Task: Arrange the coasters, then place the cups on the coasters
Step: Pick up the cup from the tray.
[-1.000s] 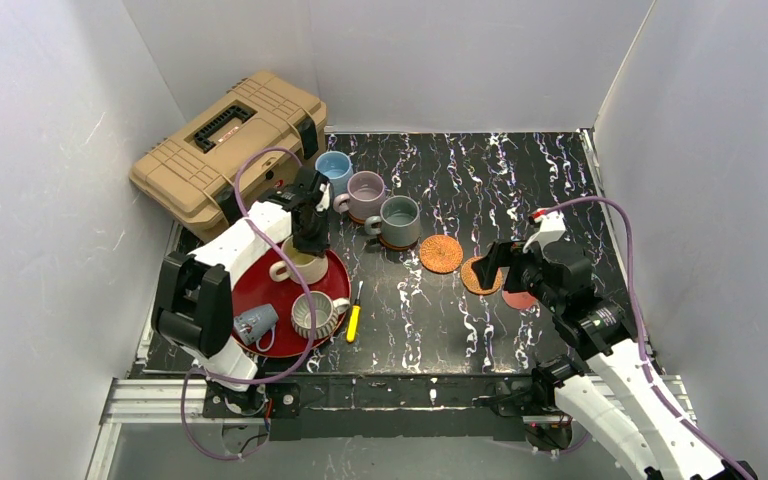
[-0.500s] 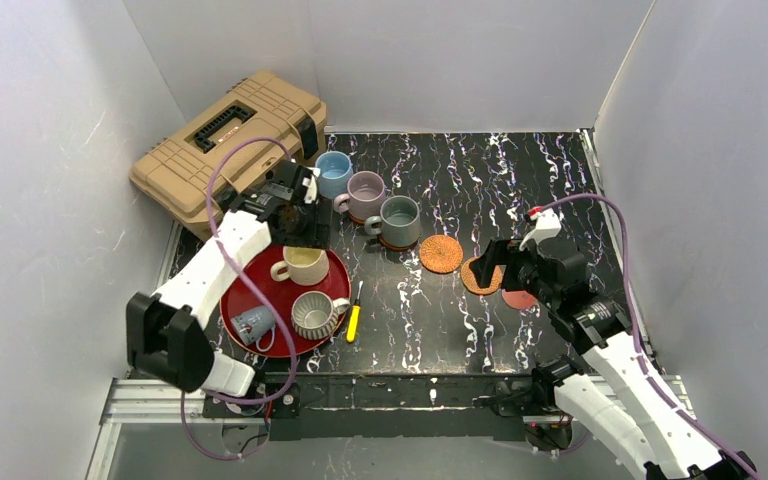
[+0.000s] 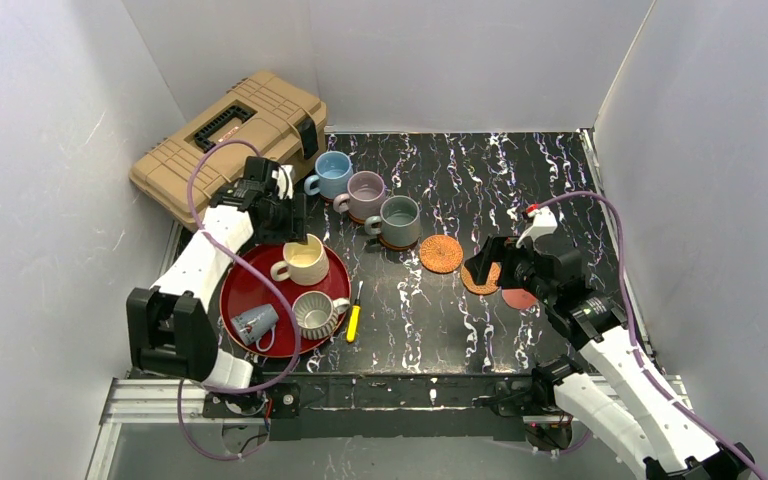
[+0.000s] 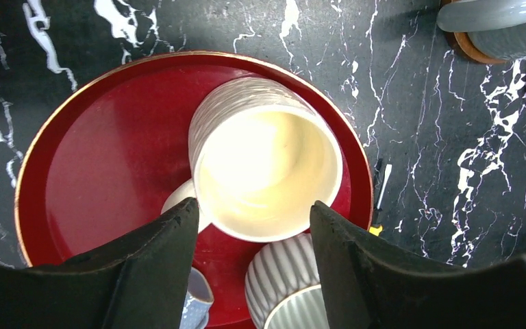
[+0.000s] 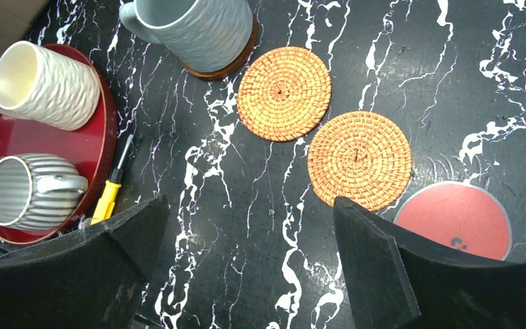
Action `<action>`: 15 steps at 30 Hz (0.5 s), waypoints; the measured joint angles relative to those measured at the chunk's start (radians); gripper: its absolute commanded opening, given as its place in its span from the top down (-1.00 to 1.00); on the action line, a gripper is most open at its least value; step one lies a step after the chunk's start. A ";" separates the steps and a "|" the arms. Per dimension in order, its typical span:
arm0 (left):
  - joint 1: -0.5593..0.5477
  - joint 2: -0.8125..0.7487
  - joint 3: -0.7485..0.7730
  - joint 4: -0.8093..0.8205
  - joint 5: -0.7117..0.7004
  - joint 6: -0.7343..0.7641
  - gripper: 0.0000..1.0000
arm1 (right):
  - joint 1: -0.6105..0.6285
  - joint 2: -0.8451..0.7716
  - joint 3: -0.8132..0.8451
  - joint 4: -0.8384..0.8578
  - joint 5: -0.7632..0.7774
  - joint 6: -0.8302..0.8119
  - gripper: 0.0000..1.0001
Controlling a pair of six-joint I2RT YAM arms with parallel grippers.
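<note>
**Crowded tray, slippery cup: where the next pick could fail**

The left gripper (image 4: 252,209) hangs over the far part of the red tray (image 3: 248,288), its fingers apart and holding nothing. The cream-yellow cup (image 4: 267,171) stands upright on the tray beneath them. The right gripper (image 5: 250,205), jaws spread wide and also empty, hovers well to the right of the tray, above the two woven coasters (image 5: 284,92) (image 5: 359,160) and the flat red coaster (image 5: 460,221).

The likeliest trouble is on the tray itself. The ribbed cup (image 3: 315,313) sits just beside the cream-yellow one, toward the tray's near edge. A finger lowered on that side could jam against it or shove it into the small pale grey cup (image 3: 255,322), which lies on its side and may roll. The cream-yellow cup's handle points toward the left finger, and a pad landing on it would probably twist the cup rather than hold it. Its glazed, rippled wall looks slick, so a shallow pinch may slip.

A low carry could catch the tray's raised rim or clip the screwdriver (image 3: 354,318) lying just off the tray's right edge.

Right of the tray, the woven coasters lie almost touching, so cups set on them may knock together. The right arm also stands over that spot and could meet the left arm. The grey-green cup (image 5: 198,27), beyond the tray's far right side, already rests on a wooden coaster (image 5: 229,67).
</note>
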 measured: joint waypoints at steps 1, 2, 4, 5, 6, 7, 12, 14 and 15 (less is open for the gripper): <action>0.002 0.018 -0.001 0.007 0.009 0.002 -0.09 | 0.000 0.001 0.000 0.001 -0.002 0.003 -0.97; 0.002 0.032 -0.002 0.014 0.013 0.002 -0.01 | 0.000 0.002 0.000 0.002 -0.003 0.006 -0.97; 0.004 0.066 -0.002 0.026 0.012 0.008 0.09 | 0.000 0.006 0.000 0.003 -0.006 0.011 -0.97; 0.005 0.083 -0.002 0.029 0.008 0.012 0.10 | 0.000 0.007 0.000 0.003 -0.007 0.014 -0.97; 0.008 0.102 -0.003 0.029 0.003 0.016 0.10 | 0.000 0.007 0.000 0.003 -0.009 0.017 -0.97; 0.012 0.116 -0.003 0.029 0.001 0.016 0.10 | 0.000 0.007 0.000 0.004 -0.010 0.018 -0.97; 0.029 0.134 -0.016 0.044 -0.013 0.026 0.10 | 0.000 0.007 -0.001 0.014 -0.020 0.036 -0.97; 0.031 0.126 -0.027 0.057 -0.012 0.029 0.07 | 0.000 0.007 -0.005 0.026 -0.022 0.043 -1.00; 0.031 0.119 -0.036 0.066 -0.011 0.032 0.06 | 0.000 0.009 -0.006 0.027 -0.023 0.044 -1.00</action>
